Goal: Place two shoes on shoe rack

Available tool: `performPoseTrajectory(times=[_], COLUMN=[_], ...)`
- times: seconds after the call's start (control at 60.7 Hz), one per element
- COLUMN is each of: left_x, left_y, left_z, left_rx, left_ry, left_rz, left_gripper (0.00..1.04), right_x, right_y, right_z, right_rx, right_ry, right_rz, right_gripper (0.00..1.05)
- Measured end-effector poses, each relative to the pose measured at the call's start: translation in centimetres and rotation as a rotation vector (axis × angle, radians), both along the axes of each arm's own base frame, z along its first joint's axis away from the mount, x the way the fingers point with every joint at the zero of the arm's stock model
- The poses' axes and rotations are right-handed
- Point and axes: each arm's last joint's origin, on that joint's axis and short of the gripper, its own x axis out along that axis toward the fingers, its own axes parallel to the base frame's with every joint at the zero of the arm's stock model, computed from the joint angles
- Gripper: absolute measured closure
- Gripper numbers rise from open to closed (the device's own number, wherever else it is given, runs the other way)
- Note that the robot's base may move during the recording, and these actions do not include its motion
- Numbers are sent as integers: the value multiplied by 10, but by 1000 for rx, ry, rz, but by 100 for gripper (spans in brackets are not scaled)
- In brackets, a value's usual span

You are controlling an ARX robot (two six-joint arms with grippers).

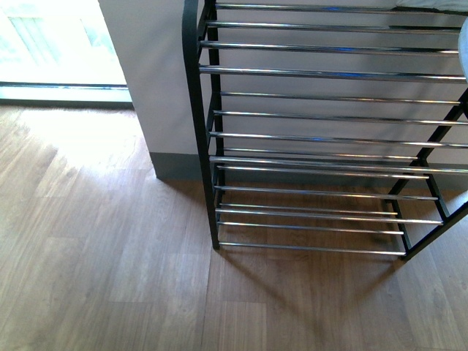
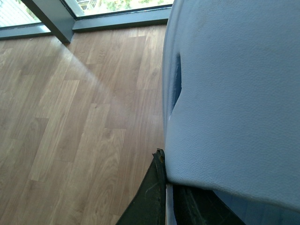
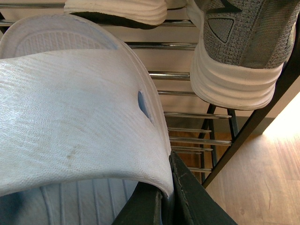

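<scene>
The shoe rack [image 1: 193,88], black-framed with chrome bars, fills the right of the front view. In the right wrist view one grey knit shoe [image 3: 243,42] with a thick white sole rests on the rack's bars [image 3: 187,115]. Beside it only the white sole of a second shoe [image 3: 117,9] shows. My right gripper [image 3: 166,187] is shut on the strap of a light blue slipper [image 3: 70,117], held close in front of the rack. My left gripper [image 2: 166,178] is shut on another light blue slipper [image 2: 234,93], held above the floor. Neither arm shows in the front view.
Wooden floor [image 1: 110,256] lies in front of and to the left of the rack. A pale wall corner [image 1: 146,73] with a grey skirting stands behind the rack's left side. A bright floor-level window [image 1: 51,44] lies further left.
</scene>
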Motion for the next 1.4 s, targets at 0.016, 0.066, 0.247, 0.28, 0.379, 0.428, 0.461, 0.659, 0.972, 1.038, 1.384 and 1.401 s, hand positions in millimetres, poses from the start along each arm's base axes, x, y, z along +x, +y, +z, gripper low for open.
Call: performPoseTrajectory(times=[0.016, 0.066, 0.247, 0.28, 0.379, 0.428, 0.461, 0.659, 0.972, 1.038, 1.384, 1.401], left_x=[0, 0, 0, 0, 0, 0, 0, 0, 0, 0, 0, 0], left_y=[0, 0, 0, 0, 0, 0, 0, 0, 0, 0, 0, 0], left_z=[0, 0, 0, 0, 0, 0, 0, 0, 0, 0, 0, 0], left_rx=[0, 0, 0, 0, 0, 0, 0, 1, 0, 0, 0, 0], left_ry=[0, 0, 1, 1, 1, 0, -2, -2, -2, -2, 0, 0], left_rz=[0, 0, 0, 0, 0, 0, 0, 0, 0, 0, 0, 0], left_gripper=[103, 103, 103, 103, 103, 103, 103, 103, 103, 103, 103, 103], right_x=[0, 0, 0, 0, 0, 0, 0, 0, 0, 0, 0, 0], right_y=[0, 0, 0, 0, 0, 0, 0, 0, 0, 0, 0, 0], right_z=[0, 0, 0, 0, 0, 0, 0, 0, 0, 0, 0, 0], right_rx=[0, 0, 1, 1, 1, 1, 1, 1, 1, 1, 1, 1], right_ry=[0, 0, 0, 0, 0, -1, -1, -1, -1, -1, -1, -1], right_rz=[0, 0, 0, 0, 0, 0, 0, 0, 0, 0, 0, 0], right_gripper=[103, 103, 103, 103, 103, 103, 103, 103, 103, 103, 103, 103])
